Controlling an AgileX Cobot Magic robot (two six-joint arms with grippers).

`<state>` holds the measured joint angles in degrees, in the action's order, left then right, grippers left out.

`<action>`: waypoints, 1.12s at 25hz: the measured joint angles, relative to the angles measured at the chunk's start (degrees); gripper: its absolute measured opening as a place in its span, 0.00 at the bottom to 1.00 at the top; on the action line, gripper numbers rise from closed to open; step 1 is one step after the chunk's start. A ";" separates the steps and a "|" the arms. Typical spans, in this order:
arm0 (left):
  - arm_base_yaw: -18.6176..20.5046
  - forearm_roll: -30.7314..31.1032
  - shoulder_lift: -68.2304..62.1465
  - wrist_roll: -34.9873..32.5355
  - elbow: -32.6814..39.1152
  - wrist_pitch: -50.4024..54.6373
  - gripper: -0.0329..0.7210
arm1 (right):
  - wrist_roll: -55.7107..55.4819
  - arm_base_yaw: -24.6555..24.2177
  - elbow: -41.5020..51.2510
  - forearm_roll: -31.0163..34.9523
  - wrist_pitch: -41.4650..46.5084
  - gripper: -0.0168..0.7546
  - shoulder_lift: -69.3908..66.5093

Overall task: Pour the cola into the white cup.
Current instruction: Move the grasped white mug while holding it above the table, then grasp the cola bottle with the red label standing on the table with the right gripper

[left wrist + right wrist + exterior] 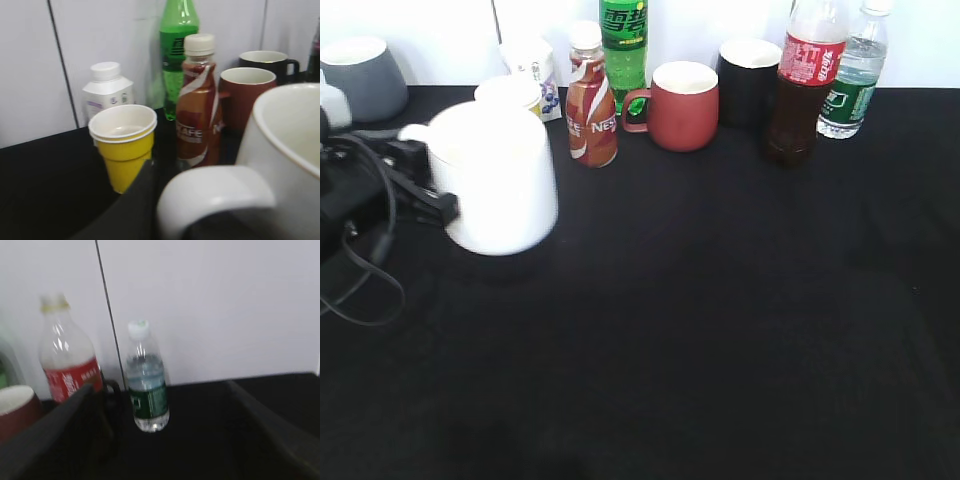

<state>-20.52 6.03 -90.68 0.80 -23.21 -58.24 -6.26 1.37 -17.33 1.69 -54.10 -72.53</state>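
The white cup is at the left of the table, blurred and slightly tilted. My left gripper is shut on its loop handle, which fills the foreground of the left wrist view beside the cup's wide rim. The cola stands upright at the back right, with a red label and dark liquid. It also shows in the right wrist view, ahead and to the left. My right gripper is open and empty, with its fingers spread wide; it is out of the exterior view.
Along the back wall stand a grey mug, a small white bottle, a yellow cup, a Nescafe bottle, a green soda bottle, a red mug, a black mug and a water bottle. Black cables lie at the left.
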 joint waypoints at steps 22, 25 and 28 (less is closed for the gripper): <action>-0.20 0.30 0.00 0.23 0.00 -0.22 0.13 | 1.31 14.13 -39.56 2.87 -5.38 0.88 -51.63; -0.20 0.68 0.00 0.23 0.00 -0.22 0.13 | 1.72 14.13 -44.48 3.11 -5.27 0.86 -55.14; -0.20 3.30 0.00 0.23 0.00 -0.40 0.13 | 1.93 14.13 -46.10 3.60 -5.21 0.72 -56.30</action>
<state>-20.72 9.33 -90.68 1.03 -23.21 -58.64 -4.34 15.50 -63.42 5.29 -59.31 -128.82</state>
